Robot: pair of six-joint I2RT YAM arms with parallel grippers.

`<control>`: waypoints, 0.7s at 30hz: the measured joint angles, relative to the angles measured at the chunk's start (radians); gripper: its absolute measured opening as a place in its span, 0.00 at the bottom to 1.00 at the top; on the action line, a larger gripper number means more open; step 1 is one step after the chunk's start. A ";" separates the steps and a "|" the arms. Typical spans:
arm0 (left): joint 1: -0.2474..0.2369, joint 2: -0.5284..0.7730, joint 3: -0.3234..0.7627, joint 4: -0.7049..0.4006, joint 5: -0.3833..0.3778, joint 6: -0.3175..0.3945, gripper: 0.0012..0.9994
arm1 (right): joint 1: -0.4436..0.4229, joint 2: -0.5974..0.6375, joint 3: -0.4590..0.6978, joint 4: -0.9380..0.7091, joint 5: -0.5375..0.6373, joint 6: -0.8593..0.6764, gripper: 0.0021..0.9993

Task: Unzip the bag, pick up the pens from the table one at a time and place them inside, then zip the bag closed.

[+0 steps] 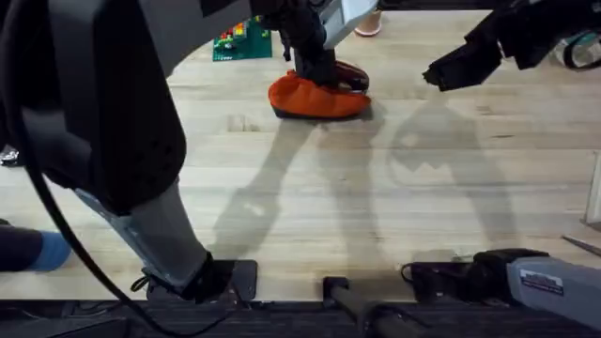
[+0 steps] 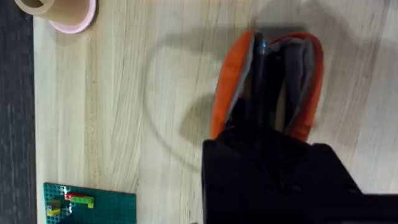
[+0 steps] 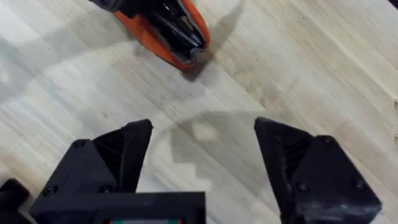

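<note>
You have the bag (image 1: pixel 317 97) lying far out on the table (image 1: pixel 394 197), past the middle and a little to the left, its orange fabric bulging and its mouth unzipped. Your left gripper (image 1: pixel 319 68) reaches down into that opening — the left wrist view shows the pouch's two orange sides spread apart around a grey lining, with the black fingers pushed into the dark gap between them. Those fingers are pressed together, though the pouch hides their tips. In the right wrist view dark slim shapes sit inside the mouth of the bag (image 3: pixel 171 28), though you cannot make out whether they are pens or the left fingers.

Your right gripper (image 1: pixel 451 68) hangs above bare wood to the right of the bag, well apart from it — its two black fingers (image 3: pixel 124 149) stand wide apart with nothing between them.
</note>
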 joint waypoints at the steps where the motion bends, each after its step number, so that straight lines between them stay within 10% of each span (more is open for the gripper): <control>1: 0.000 0.000 0.000 0.000 -0.002 0.000 0.04 | 0.000 0.000 0.000 0.000 0.000 0.000 1.00; 5: 0.000 0.000 0.000 0.000 -0.006 0.005 0.11 | 0.000 0.000 0.000 0.000 0.000 0.000 1.00; 11: -0.001 0.000 0.000 -0.001 -0.016 0.004 0.96 | 0.000 0.000 0.000 0.000 0.000 0.000 1.00; 21: -0.001 0.000 0.000 0.000 -0.017 0.006 0.99 | 0.000 0.000 0.000 0.000 0.000 0.000 1.00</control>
